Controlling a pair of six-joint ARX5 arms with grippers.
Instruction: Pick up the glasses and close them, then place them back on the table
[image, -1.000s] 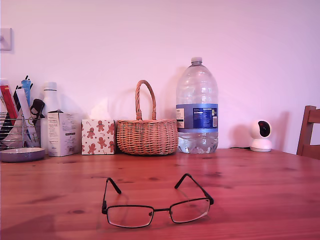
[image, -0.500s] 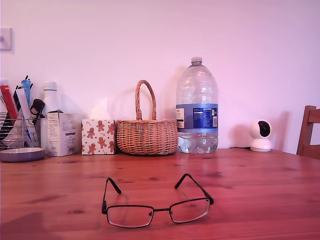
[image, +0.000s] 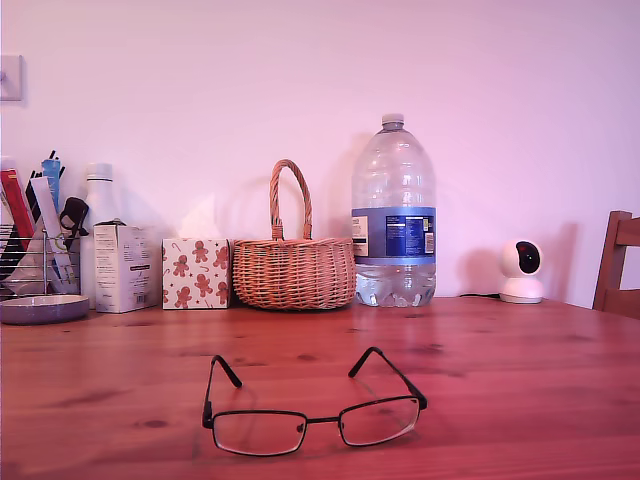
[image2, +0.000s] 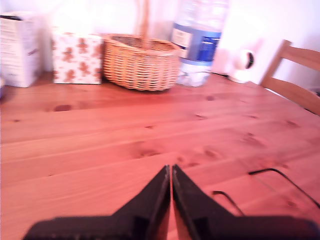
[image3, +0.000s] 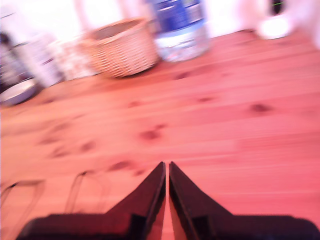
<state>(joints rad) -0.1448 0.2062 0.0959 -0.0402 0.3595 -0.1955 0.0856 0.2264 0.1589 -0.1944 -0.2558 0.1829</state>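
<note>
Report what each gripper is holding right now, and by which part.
Nothing is held. My first gripper and my second gripper are both shut on nothing, above the table. The glasses lie open and untouched.

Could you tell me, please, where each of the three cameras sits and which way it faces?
Exterior view: low at the table's near edge, facing the wall across the open glasses; no arm shows.
First wrist view: on my first gripper, jaws together, over the tabletop, facing the wicker basket and water bottle.
Second wrist view: on my second gripper, jaws together, blurred, facing the same back row.
Shared: all three show the basket, bottle and parts of the glasses.
</note>
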